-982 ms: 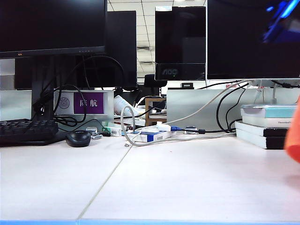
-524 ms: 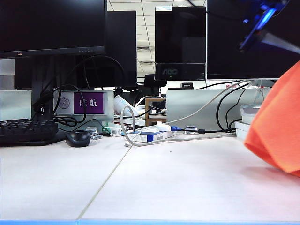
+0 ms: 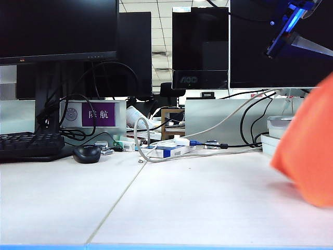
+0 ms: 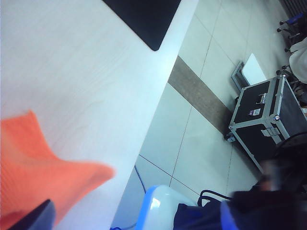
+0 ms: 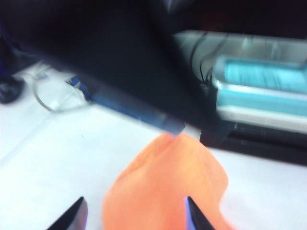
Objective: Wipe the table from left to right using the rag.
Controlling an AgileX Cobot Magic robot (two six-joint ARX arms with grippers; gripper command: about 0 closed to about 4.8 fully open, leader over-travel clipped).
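Observation:
The orange rag (image 3: 308, 151) hangs bunched at the far right of the exterior view, just above the white table (image 3: 182, 198). In the right wrist view the rag (image 5: 168, 191) fills the space between my right gripper's (image 5: 136, 215) fingertips, which are open above the table (image 5: 43, 163). A dark blurred bar crosses that view above the rag. In the left wrist view my left gripper (image 4: 132, 220) stands wide open near the table's edge (image 4: 158, 86), with a corner of the rag (image 4: 43, 172) beside one fingertip (image 4: 33, 218). Neither gripper's fingers show in the exterior view, only a blue-lit arm part (image 3: 289, 26).
A black mouse (image 3: 87, 153) and keyboard (image 3: 28, 145) lie at the back left. Cables and small boxes (image 3: 166, 150) sit mid-back, stacked books (image 3: 276, 136) at the right. Monitors line the rear. A black pad (image 4: 144, 19) lies near the table's edge, a black case (image 4: 268, 120) on the floor.
The rag swung in from the right edge, going from a sliver to a large hanging bunch. The blue-lit arm part at the top right shifted left.

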